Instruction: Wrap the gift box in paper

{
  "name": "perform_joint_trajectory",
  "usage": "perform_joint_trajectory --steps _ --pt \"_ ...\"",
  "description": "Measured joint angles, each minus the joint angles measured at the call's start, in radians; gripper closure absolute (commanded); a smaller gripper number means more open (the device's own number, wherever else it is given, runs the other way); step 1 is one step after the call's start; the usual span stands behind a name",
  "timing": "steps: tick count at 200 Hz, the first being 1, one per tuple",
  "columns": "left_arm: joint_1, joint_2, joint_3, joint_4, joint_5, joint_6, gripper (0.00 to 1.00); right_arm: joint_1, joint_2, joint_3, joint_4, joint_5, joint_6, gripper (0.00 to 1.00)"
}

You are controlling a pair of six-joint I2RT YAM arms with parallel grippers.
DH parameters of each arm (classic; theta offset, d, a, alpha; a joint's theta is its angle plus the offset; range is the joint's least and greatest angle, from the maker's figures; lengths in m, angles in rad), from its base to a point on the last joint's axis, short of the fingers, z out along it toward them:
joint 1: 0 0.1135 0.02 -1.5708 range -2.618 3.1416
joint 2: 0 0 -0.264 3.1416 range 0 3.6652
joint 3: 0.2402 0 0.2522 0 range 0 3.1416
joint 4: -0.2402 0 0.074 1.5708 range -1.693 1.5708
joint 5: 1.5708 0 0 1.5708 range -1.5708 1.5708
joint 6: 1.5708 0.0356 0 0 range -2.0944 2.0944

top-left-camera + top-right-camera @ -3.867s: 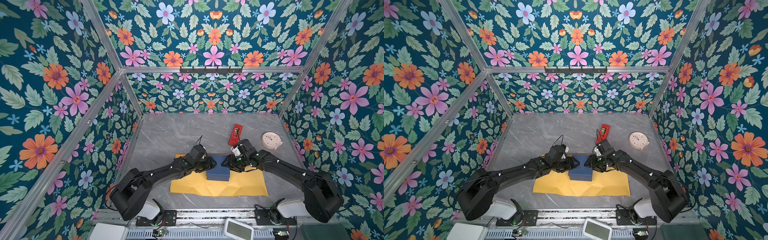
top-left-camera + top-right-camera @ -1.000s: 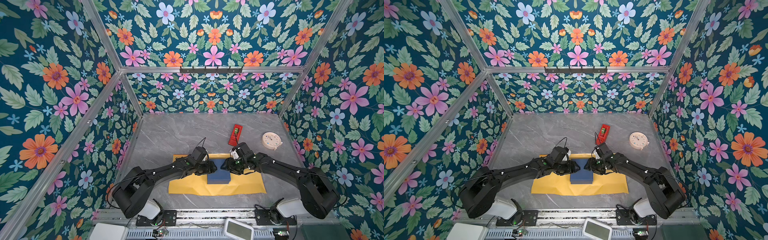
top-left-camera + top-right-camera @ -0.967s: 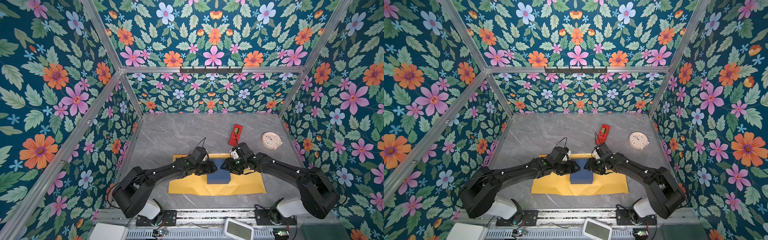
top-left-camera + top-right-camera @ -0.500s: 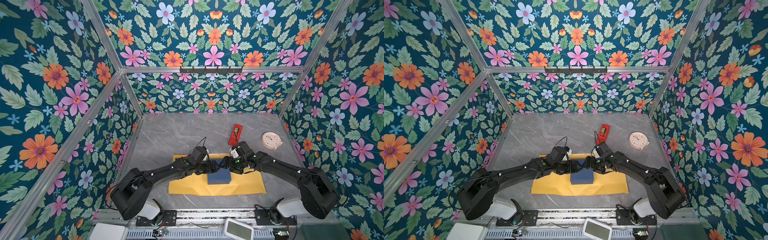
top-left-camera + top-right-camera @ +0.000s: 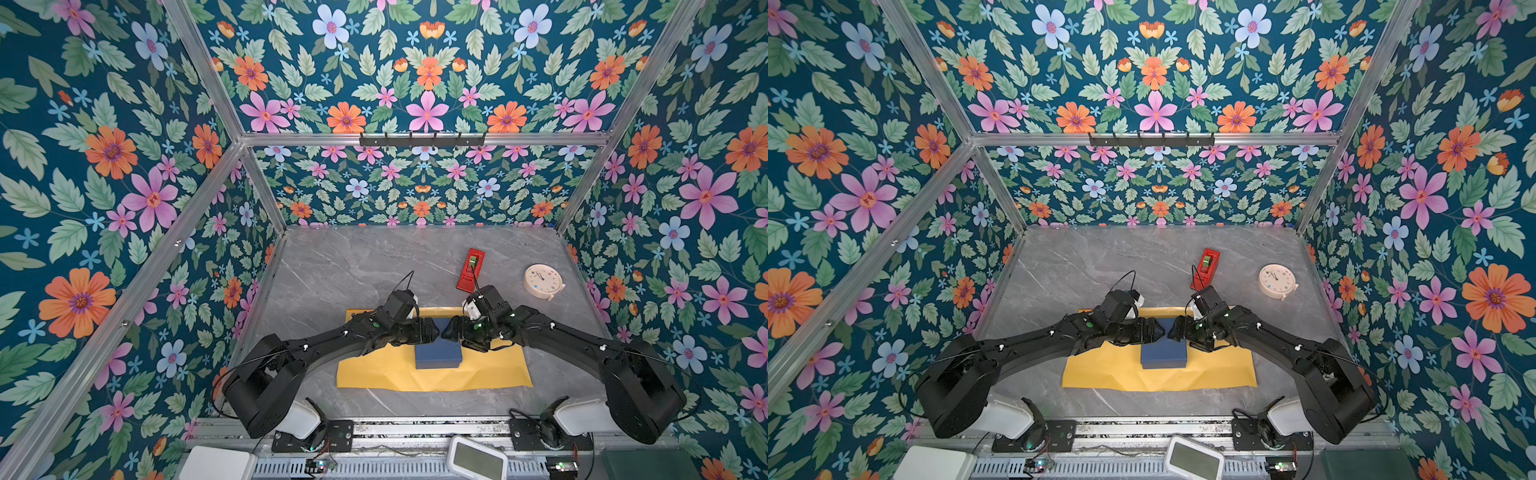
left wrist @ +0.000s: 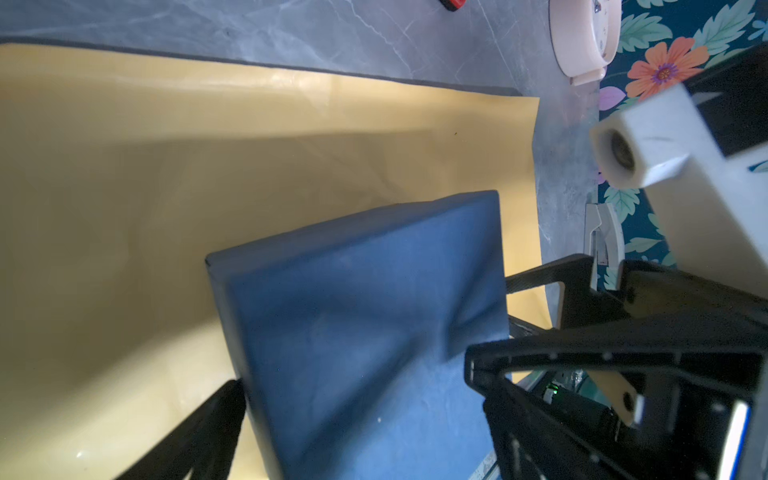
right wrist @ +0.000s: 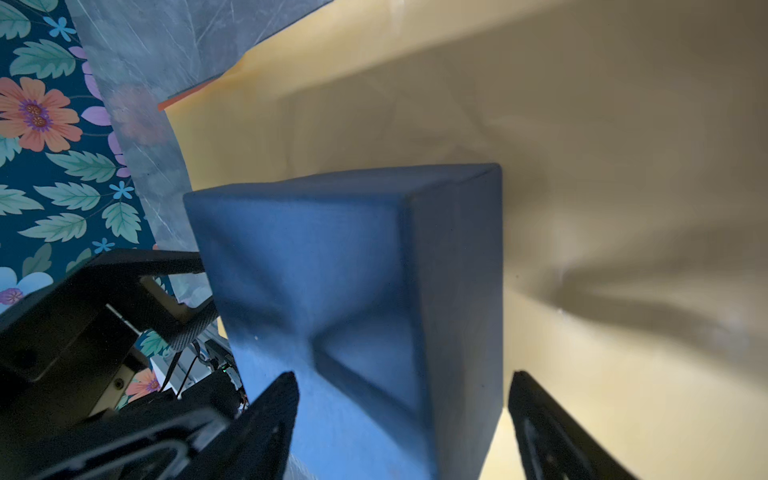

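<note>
1. The left fingers are spread wide and hold nothing. Their tips sit at the far edge of the gift box.
2. The gift box is dark blue. It lies flat on the yellow paper, just below both sets of tips and a bit nearer the robot.
3. The paper lies spread out on the gray worktop, under both sets of fingers.
4. The right fingers are spread wide too and hold nothing. A corner of the box sits between them, with a thin gap beside one finger.
5. A red tape holder lies near, behind the right fingers. A round clock stands farther off to their right.
</note>
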Motion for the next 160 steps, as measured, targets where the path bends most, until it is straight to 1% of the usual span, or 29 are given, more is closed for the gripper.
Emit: perform_joint_trajectory --steps 32,81,111,160 --pt "0.003 0.009 0.008 0.005 0.005 -0.002 0.07 0.000 0.001 -0.010 0.035 -0.021 0.019 0.22" --pt "0.006 0.012 0.016 0.004 0.000 0.000 0.07 0.000 0.008 -0.011 0.048 -0.021 0.029 0.22" --pt "0.006 -0.008 0.021 -0.019 -0.031 0.013 0.06 0.000 0.016 0.011 0.044 -0.021 0.028 0.21" --pt "0.014 -0.047 0.029 -0.064 -0.111 0.043 0.06 0.000 0.031 0.024 0.033 -0.021 0.024 0.20"
